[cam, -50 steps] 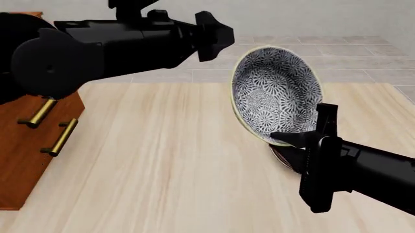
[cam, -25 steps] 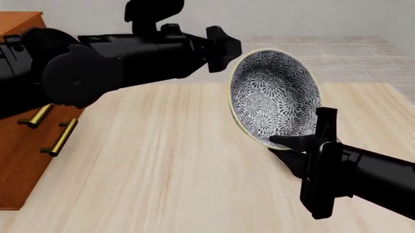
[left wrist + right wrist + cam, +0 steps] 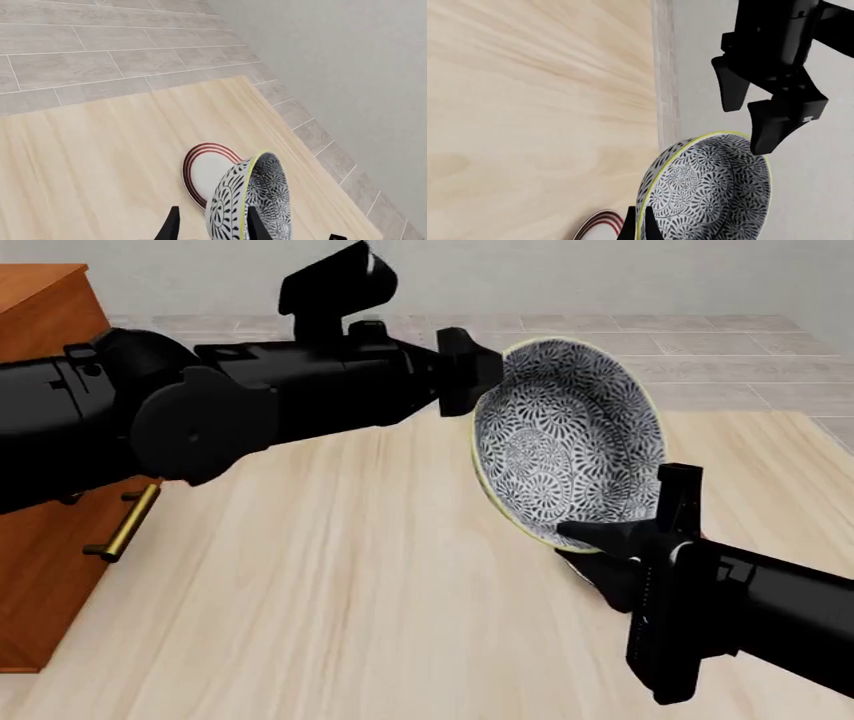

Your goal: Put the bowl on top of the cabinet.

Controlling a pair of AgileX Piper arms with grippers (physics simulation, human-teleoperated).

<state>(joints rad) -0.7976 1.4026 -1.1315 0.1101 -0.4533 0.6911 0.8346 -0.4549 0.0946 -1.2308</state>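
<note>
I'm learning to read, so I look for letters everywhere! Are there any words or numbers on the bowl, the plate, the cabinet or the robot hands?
None: no words, letters or numbers show in any view.
The bowl has only dark flower swirls.
The plate has only red rings.
The cabinet is plain wood with gold handles.
The left hand and right hand are plain black.

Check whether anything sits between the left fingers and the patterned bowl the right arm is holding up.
Nothing visible does. The left gripper has its open fingers approaching the yellow-green rim of the deep floral-patterned white bowl, while the right gripper pinches the opposite rim.
</note>
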